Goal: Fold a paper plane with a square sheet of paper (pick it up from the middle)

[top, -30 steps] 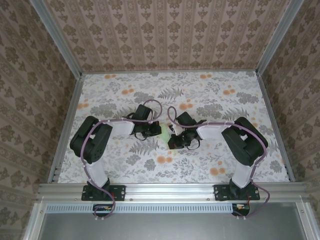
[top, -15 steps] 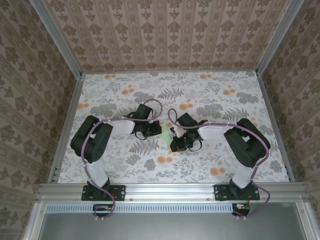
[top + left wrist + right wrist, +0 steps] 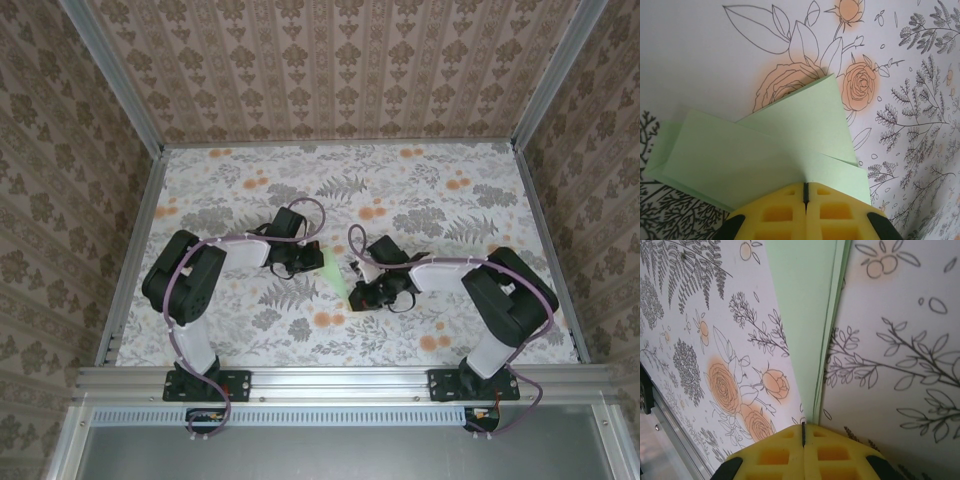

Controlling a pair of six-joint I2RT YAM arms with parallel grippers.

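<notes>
The bench (image 3: 420,190) is covered in a white cloth printed with grey ferns and orange roses. Wallpapered walls (image 3: 330,70) close it in at 9, 12 and 3 o'clock, and an aluminium rail (image 3: 340,380) runs along the 6 o'clock edge, where both arm bases are bolted. The left arm (image 3: 185,280) and right arm (image 3: 505,295) bend inward toward the middle, each trailing a purple cable (image 3: 310,205) that loops above its wrist. From above, the two wrists crowd the centre and hide much of what lies between them. The paper plane (image 3: 335,272) shows there as a slim pale green sliver near the middle of the bench, slanting from about 11 to 5 o'clock. The left gripper (image 3: 305,262) sits just at its 9 o'clock and the right gripper (image 3: 358,292) just at its 5 o'clock. In the left wrist view, the left gripper (image 3: 805,186) has its yellow pads pressed together with no gap. The paper plane (image 3: 765,150) fans out from that seam toward 12 o'clock in overlapping folded flaps over an orange rose. In the right wrist view, the right gripper (image 3: 802,426) is likewise fully closed. The paper plane (image 3: 805,300) runs as a narrow strip from 12 o'clock straight down into the pad seam, its layered edges meeting the pad tips.
</notes>
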